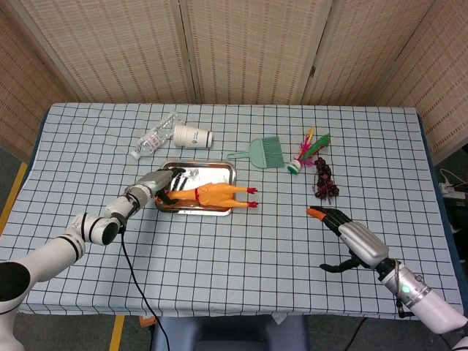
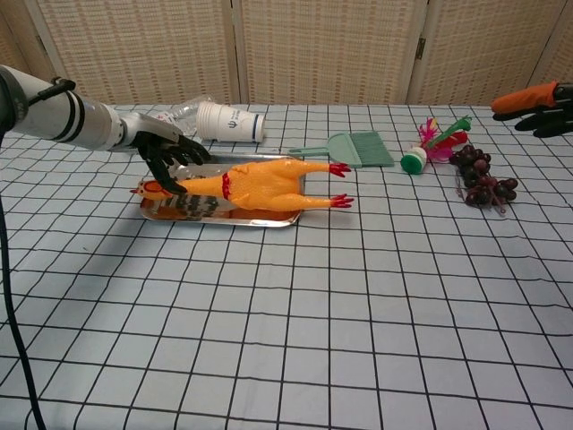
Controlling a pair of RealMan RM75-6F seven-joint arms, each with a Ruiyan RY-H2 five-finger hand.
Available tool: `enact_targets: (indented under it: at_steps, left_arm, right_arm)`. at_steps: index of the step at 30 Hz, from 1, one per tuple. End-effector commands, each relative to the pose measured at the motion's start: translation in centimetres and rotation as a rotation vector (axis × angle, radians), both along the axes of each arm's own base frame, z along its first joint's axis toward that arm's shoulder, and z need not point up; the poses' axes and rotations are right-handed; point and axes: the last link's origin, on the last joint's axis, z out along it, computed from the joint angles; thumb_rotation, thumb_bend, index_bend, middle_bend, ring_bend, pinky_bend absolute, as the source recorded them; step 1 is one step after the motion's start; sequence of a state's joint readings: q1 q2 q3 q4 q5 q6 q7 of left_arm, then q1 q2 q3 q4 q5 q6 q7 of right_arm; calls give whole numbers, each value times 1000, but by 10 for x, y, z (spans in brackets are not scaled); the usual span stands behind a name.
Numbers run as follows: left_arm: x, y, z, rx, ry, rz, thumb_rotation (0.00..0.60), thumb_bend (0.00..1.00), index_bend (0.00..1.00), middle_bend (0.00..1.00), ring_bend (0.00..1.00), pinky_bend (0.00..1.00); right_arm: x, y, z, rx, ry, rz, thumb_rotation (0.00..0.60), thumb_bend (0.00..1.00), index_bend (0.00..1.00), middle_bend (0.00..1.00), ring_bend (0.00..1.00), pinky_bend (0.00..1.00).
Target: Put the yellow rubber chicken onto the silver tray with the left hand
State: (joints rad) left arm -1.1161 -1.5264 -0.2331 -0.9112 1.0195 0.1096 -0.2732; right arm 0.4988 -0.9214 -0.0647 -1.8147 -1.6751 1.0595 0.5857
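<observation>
The yellow rubber chicken point(image 2: 242, 184) is seen lying lengthwise on the silver tray point(image 2: 269, 219), its head past the tray's left edge and its red feet overhanging the right edge above the counter point(image 2: 295, 322). The placement is judged nearly done, with release remaining.

A slip is possible: if the fingers are drawn away along the neck, the chicken could be dragged leftward off the tray, or the light tray itself could be shifted. The overhanging legs could tip the toy out if it is nudged.

The left robot hand point(image 2: 168, 152) is spread loosely over the chicken's neck at the tray's left end, so the toy appears to be being let go. The right robot hand point(image 1: 349, 238) is kept well right of the tray, fingers apart, holding nothing.
</observation>
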Motion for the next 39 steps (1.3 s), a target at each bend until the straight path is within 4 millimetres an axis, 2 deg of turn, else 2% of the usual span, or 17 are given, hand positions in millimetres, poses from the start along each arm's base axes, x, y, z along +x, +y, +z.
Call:
enact_targets:
  at_steps: [1, 4, 6, 10, 13, 16, 20, 23, 27, 29, 32, 34, 39]
  left_arm:
    - [2, -2, 8, -4, -1, -10, 600, 353, 0, 0, 0, 1]
    - [2, -2, 9, -4, -4, -13, 600, 353, 0, 0, 0, 0]
    - [9, -8, 20, 28, -51, -46, 600, 352, 0, 0, 0, 0]
    - [16, -36, 39, 124, -183, -133, 600, 350, 0, 0, 0, 0]
    - [10, -65, 56, 195, -233, -231, 600, 353, 0, 0, 0, 0]
    - [-9, -100, 72, 288, -218, -359, 600, 355, 0, 0, 0, 0]
    - [-52, -167, 82, 398, -188, -467, 600, 371, 0, 0, 0, 0]
    - [-87, -209, 86, 499, -114, -499, 600, 370, 0, 0, 0, 0]
    - [-120, -247, 91, 589, -90, -445, 600, 371, 0, 0, 0, 0]
    - [-132, -261, 94, 591, -82, -406, 600, 372, 0, 0, 0, 0]
    - [-138, -271, 100, 569, -11, -428, 600, 379, 0, 0, 0, 0]
    - [-137, -275, 101, 561, -3, -418, 600, 380, 0, 0, 0, 0]
    - [-135, -282, 100, 522, 19, -405, 600, 380, 0, 0, 0, 0]
  right_arm:
    - [1, 0, -1, 1, -4, 1, 600, 116, 0, 0, 0, 0]
    - [1, 0, -1, 1, -5, 1, 600, 116, 0, 0, 0, 0]
    - [2, 2, -1, 2, -10, 4, 600, 115, 0, 0, 0, 0]
    - [2, 4, 0, -15, -9, 13, 600, 116, 0, 0, 0, 0]
    - [-1, 10, 1, -59, 16, 33, 600, 116, 0, 0, 0, 0]
    - [-5, 17, 0, -132, 81, 65, 600, 116, 0, 0, 0, 0]
    - [-17, 33, -11, -223, 254, 128, 600, 116, 0, 0, 0, 0]
    - [-23, 47, -23, -270, 335, 134, 600, 116, 0, 0, 0, 0]
    - [-32, 62, -30, -360, 385, 105, 600, 116, 0, 0, 0, 0]
    - [-41, 66, -31, -451, 446, 83, 600, 116, 0, 0, 0, 0]
    - [-59, 75, -36, -565, 533, 53, 600, 116, 0, 0, 0, 0]
    - [-63, 79, -41, -539, 524, 37, 600, 116, 0, 0, 0, 0]
    - [-63, 82, -30, -524, 463, 18, 600, 116, 0, 0, 0, 0]
